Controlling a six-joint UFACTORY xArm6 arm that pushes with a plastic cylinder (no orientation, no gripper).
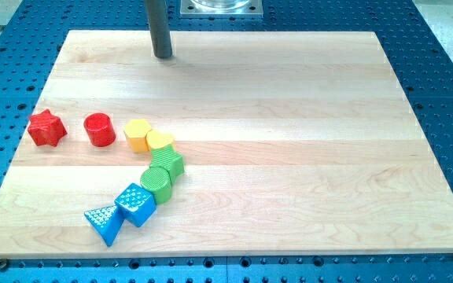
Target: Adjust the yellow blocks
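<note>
No pincer fitted, so no jaw state; my tip near board's top edge, well apart from yellow hexagonal block and yellow heart block. Both touching, seemingly untouched; adjustment not yet begun.

The surface carries 8 blocks: 2 red, 2 yellow, 2 green and 2 blue. The reds are 1 star and 1 cylinder. The yellows are 1 hexagon-like block and 1 heart. The greens are 1 angular block and 1 cylinder. The blues are 1 cube and 1 triangle.
</note>
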